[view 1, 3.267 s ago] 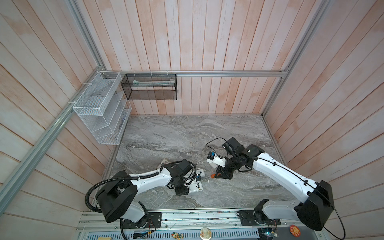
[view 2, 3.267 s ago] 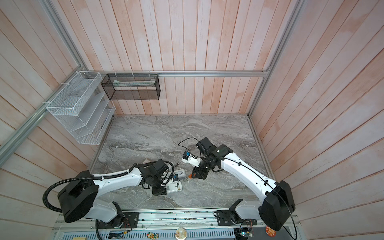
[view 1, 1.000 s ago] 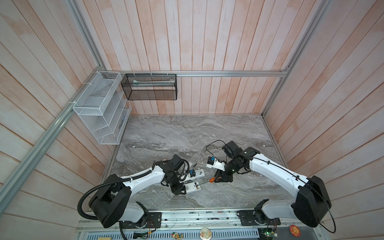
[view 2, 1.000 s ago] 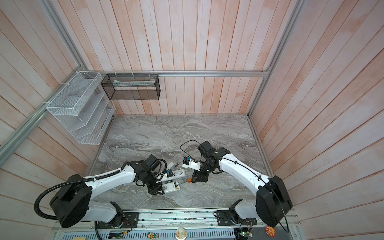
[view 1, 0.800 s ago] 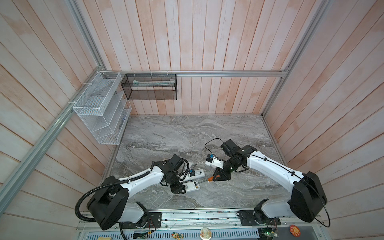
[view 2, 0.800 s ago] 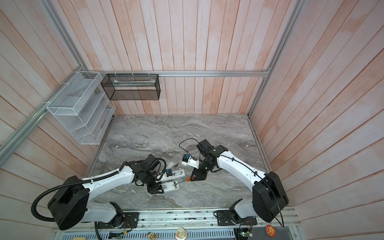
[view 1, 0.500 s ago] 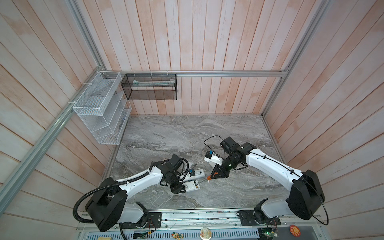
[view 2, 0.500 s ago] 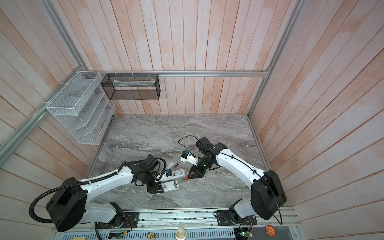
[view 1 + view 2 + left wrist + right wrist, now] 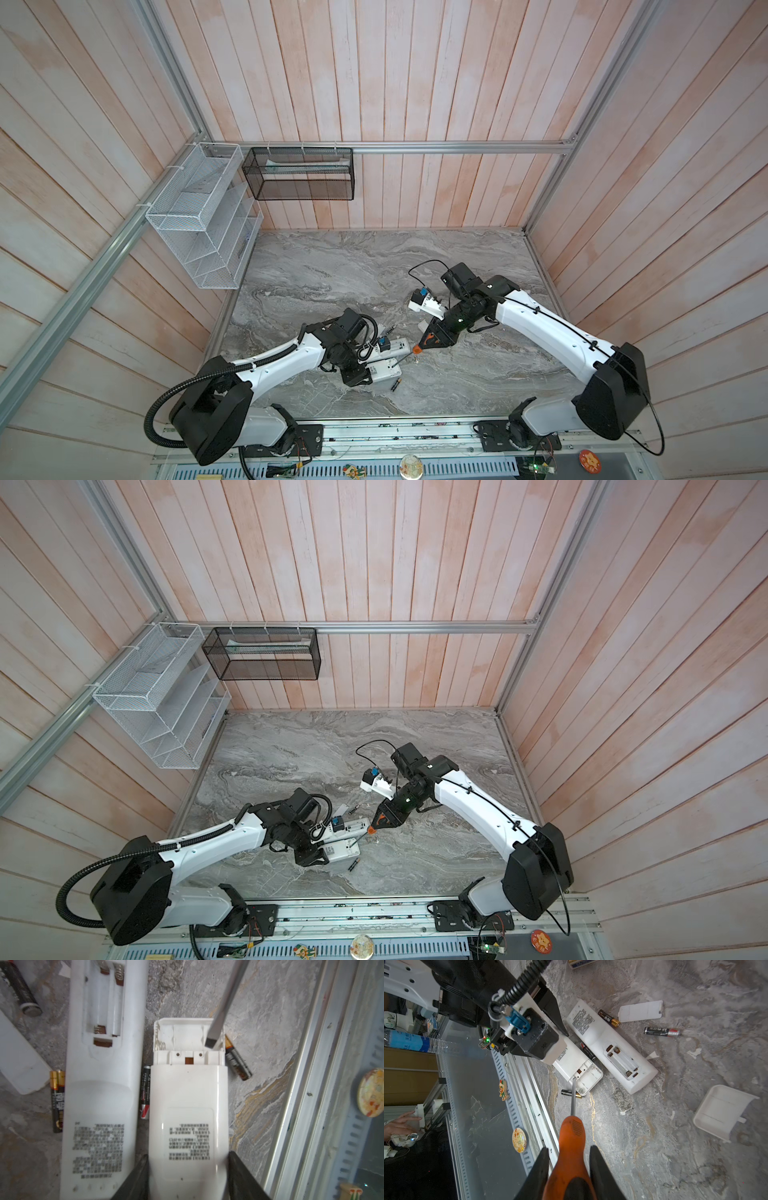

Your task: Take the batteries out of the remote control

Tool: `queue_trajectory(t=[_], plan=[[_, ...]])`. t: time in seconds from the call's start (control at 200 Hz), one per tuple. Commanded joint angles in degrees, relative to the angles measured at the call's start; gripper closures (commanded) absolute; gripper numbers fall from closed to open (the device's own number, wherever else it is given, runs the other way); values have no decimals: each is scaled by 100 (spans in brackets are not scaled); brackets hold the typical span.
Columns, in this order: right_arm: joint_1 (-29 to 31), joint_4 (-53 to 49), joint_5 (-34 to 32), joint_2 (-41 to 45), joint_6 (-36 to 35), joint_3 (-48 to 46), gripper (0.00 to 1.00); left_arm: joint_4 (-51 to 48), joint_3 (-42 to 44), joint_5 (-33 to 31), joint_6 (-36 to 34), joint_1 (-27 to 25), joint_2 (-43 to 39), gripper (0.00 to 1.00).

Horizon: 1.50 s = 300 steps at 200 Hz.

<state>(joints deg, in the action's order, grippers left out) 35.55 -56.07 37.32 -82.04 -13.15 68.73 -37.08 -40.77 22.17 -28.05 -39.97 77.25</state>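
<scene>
Holding steady, left gripper [image 9: 187,1155] clamped across the short remote [image 9: 187,1105]; right gripper [image 9: 569,1149], closed on the screwdriver [image 9: 226,997], has edged its blade nearer since a second ago, tip now in that remote's bare bay; four batteries [image 9: 236,1059] lie loose on the table [image 9: 259,1022] beside it and the long remote [image 9: 99,1084], so unloading looks finished

walls [image 9: 374,83]: pale wood planks | tabletop [image 9: 353,266]: grey marble | light: possibly daylight

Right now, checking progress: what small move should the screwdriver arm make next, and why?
Probably lift the orange-handled screwdriver clear: its tip sits in the empty bay of the short white plastic remote, and four black cylindrical batteries lie outside.
</scene>
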Motion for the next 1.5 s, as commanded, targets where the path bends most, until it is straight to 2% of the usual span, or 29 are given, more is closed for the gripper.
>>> queue_trajectory(t=[0.0, 0.145, 0.24, 0.38, 0.485, 0.595, 0.73, 0.88, 1.115, 1.495], plan=[[34, -224, -352, 118, 230, 139, 100, 124, 26, 28, -42, 16, -69, 64], [38, -206, -564, 101, 364, 182, 100, 162, -1, -66, -16, 15, -57, 64], [57, -248, -416, 178, 534, 259, 100, 140, -22, -118, -12, 15, -77, 64], [364, 71, -69, 608, 1695, -31, 100, 140, 4, -116, 19, 16, -187, 64], [753, 256, -152, 824, 2525, -612, 100, 156, 8, -132, 18, 15, -244, 64], [698, 598, -679, 1293, 3206, -1118, 100, 151, -40, -87, 51, 18, -250, 65], [354, 1398, -1326, 2080, 3963, -1495, 100, 122, -97, 15, 137, -5, -263, 65], [-109, 1906, -1741, 2455, 4042, -1618, 100, 20, -166, 44, 242, -183, -337, 65], [-447, 2359, -1887, 2496, 3943, -1575, 100, 8, -45, -186, 256, -1019, -370, 62], [-688, 2939, -1834, 2701, 3956, -1840, 100, 162, -27, 26, 232, -1276, -16, 61]])
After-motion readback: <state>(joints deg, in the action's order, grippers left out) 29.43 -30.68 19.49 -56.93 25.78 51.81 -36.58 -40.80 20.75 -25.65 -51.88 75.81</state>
